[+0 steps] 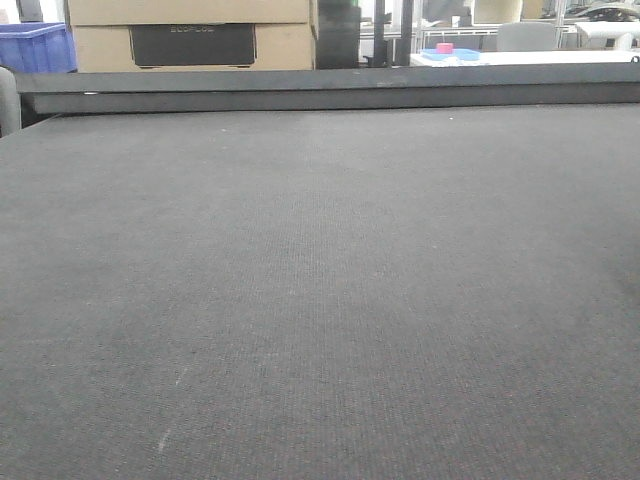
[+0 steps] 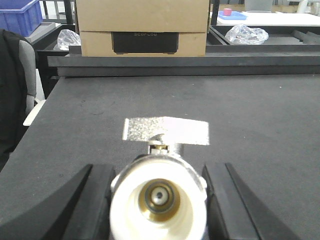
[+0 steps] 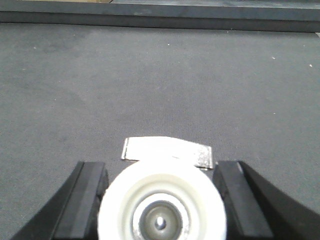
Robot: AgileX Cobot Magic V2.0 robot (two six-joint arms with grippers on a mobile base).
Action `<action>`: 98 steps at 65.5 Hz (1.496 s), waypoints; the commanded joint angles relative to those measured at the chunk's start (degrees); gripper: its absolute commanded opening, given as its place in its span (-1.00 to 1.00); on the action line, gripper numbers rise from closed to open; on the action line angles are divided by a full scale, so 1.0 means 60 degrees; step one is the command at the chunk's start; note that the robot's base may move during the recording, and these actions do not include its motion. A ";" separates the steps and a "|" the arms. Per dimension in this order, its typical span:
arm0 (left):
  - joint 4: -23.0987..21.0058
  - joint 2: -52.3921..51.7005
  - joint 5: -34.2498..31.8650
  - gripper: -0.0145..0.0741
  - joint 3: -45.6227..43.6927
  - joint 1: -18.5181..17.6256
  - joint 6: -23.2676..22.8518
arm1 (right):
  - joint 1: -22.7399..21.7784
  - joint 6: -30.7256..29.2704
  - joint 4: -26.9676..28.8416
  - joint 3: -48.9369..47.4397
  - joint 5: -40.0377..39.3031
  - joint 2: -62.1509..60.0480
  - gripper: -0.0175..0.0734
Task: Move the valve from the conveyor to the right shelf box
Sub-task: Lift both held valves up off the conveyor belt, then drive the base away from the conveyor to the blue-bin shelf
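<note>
Clamping one apiece, your left claw point(image 2: 159, 172) is clenched on a valve point(image 2: 158, 200) and your right claw point(image 3: 160, 167) on a second valve point(image 3: 160, 210), both over the dark conveyor point(image 1: 320, 300), though whether lifted or resting cannot be told. You appear to be between pickup and carry: the next move calls for raising clear and swinging to the right shelf box, which no view shows. Count two valves, two claws, one conveyor, one cardboard box point(image 2: 142, 25) beyond the rail point(image 2: 175, 62).

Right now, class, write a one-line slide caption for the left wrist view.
Left pincer closed on a white-capped valve, dark grey conveyor ahead, cardboard box beyond.
</note>
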 commanded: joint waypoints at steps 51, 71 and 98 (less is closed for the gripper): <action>-0.0177 -0.0096 -0.0553 -0.92 -0.0057 0.0017 0.0023 | -0.0028 -0.0069 -0.0027 -0.0070 -0.0777 -0.0101 -0.97; -0.0177 -0.0096 -0.0553 -0.92 -0.0057 0.0017 0.0023 | -0.0028 -0.0069 -0.0027 -0.0070 -0.0777 -0.0101 -0.97; -0.0177 -0.0096 -0.0553 -0.92 -0.0057 0.0017 0.0023 | -0.0028 -0.0069 -0.0027 -0.0070 -0.0777 -0.0101 -0.97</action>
